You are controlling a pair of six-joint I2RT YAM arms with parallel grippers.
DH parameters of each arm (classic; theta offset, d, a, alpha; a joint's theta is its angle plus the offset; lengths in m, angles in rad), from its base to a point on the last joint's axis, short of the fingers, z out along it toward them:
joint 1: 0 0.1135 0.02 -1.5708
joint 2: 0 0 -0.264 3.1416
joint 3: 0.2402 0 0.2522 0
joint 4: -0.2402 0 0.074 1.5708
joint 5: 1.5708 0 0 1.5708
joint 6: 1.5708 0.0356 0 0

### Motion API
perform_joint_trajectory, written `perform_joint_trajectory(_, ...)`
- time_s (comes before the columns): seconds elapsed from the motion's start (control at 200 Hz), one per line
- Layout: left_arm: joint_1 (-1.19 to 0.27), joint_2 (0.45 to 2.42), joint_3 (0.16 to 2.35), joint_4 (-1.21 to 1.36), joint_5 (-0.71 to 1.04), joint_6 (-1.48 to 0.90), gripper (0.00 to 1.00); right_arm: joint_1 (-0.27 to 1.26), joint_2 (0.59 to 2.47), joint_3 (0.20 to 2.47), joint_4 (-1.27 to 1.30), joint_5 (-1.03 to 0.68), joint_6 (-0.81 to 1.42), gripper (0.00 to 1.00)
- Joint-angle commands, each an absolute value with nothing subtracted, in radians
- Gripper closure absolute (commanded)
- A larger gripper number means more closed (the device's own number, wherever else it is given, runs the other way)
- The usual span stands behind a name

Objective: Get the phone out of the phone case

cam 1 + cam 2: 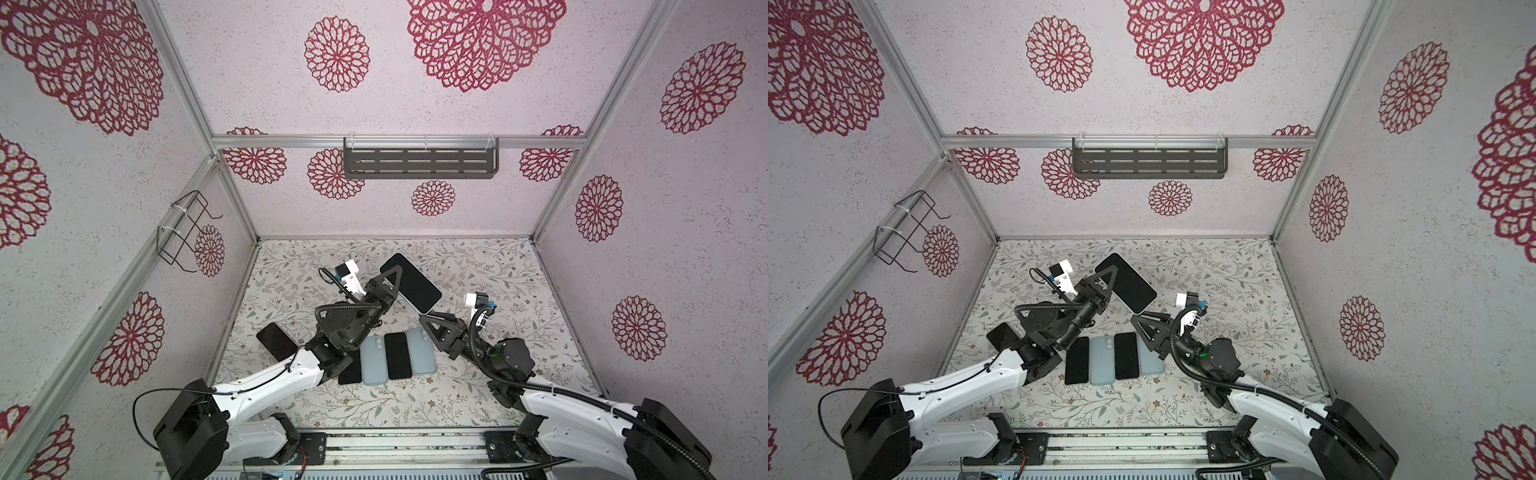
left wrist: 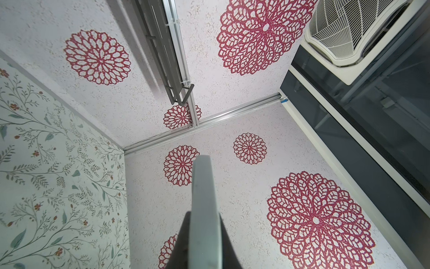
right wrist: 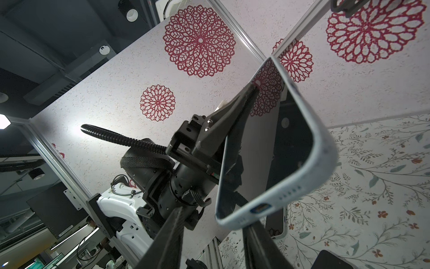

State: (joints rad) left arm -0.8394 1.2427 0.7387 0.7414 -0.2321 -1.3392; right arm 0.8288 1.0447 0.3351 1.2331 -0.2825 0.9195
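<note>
We see the phone (image 1: 413,284), dark screen upward, seated in its pale blue case (image 3: 274,202); both tilted, held above the table (image 1: 511,274), toward the far middle.

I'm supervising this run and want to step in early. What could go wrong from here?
1. The left gripper pinches the cased phone by one long edge only, tilted in the air. A pull at its end may twist it loose, so that it drops to the table or onto the row of devices nearby.
2. The right gripper, jaws open at the lower corner, may close on the case rim and the phone together, so nothing separates.
</note>
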Motion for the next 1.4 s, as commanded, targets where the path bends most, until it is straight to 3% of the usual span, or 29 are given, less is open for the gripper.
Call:
perform_joint_trajectory(0.0,-0.854,1.242,0.750,0.820,-0.241,-1.334,1.00,0.834,1.048,0.372,1.330,-0.301,0.937,0.61)
perform_joint_trajectory(0.525,-0.862,1.255,0.749,0.841,-0.241,-1.330,1.00,0.834,1.051,0.376,1.327,-0.287,0.934,0.72)
perform_joint_trajectory(0.966,-0.874,1.266,0.756,0.842,-0.232,-1.329,1.00,0.834,1.061,0.382,1.327,-0.303,0.902,1.00)
perform_joint_trajectory(1.396,-0.874,1.256,0.765,0.819,-0.185,-1.358,1.00,0.833,0.927,0.359,1.006,-0.209,0.588,1.00)
